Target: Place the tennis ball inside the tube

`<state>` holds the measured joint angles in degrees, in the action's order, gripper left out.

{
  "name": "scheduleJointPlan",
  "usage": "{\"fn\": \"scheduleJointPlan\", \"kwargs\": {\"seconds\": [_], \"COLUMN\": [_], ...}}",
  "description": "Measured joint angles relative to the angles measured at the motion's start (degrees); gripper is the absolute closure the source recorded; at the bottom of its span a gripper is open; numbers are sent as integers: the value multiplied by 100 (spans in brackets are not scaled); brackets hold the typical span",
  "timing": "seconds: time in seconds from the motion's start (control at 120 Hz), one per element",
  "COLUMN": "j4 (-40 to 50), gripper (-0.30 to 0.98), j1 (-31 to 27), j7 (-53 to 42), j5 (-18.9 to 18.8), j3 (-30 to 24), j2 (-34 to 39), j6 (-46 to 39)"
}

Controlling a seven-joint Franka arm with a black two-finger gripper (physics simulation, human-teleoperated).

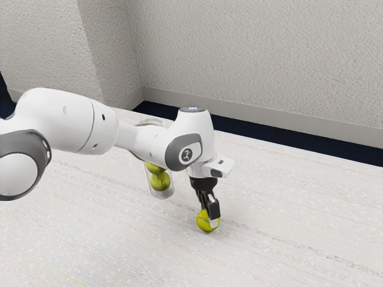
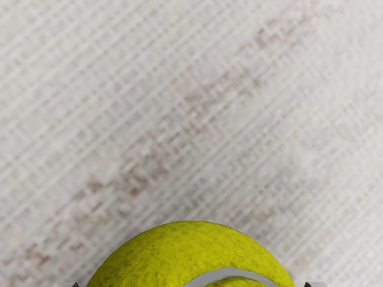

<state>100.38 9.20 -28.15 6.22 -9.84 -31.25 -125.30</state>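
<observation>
Now the ball point(image 1: 204, 223) was between the two fingers of the claw point(image 1: 209, 216), which pinched it from both its sides, low at the table point(image 1: 269, 239); if it touched the table, I could not tell. It was outside the tube point(image 1: 162, 195), which stood apart from the claw, toward the exterior view's left, with other balls point(image 1: 160, 181) inside it.
</observation>
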Motion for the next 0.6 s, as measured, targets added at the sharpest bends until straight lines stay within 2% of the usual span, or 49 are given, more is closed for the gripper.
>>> {"fn": "scheduleJointPlan", "kwargs": {"seconds": [0.142, 0.342, 0.458, 0.6], "j4": [-9, -43, -352, -984], "gripper": [29, 42, 45, 46], "j1": [-6, -29, -36, -49], "j7": [-36, -22, 3, 34], "j5": [-10, -110, -160, -441], "j3": [6, 124, 334, 500], "j2": [-66, 682, 988, 1139], "j6": [-41, 88, 281, 774]}}
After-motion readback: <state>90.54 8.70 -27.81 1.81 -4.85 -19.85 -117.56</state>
